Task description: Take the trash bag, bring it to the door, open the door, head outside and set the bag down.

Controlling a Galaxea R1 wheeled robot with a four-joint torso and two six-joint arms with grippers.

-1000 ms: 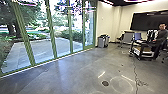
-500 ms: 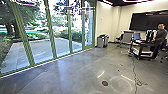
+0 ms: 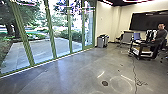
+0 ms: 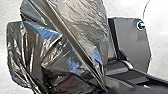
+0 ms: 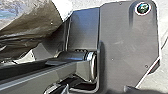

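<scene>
Moved since a second ago: the whole head view, by a slight shift; the green-framed glass panels (image 3: 50,30), the grey bin (image 3: 101,41) and the dark cart (image 3: 141,51) slide together with it, so that is the camera.
Left arm: wrist camera aimed down over the trash bag (image 4: 72,32), with pale floor (image 4: 160,37) around it.
Right arm: wrist camera also aimed down, past the bag, onto the robot's dark plate (image 5: 127,42) and jointed bar (image 5: 50,75).
Left claw: cannot tell whether it is open, closed or gripping the bag.
Right claw: cannot tell either.
Trash bag: dark, shiny, creased plastic with bluish glints, close by the robot's body and overlapping the plate in the left wrist view; whether it touches the floor, I cannot tell.
Head view adds: paving (image 3: 37,48) beyond the glass, a person (image 3: 160,35) by the cart, a blue screen (image 3: 136,36), a dark wall panel (image 3: 143,22) and a round dark floor fitting (image 3: 105,83).
Since half a second ago: head view looks the same, person included.
</scene>
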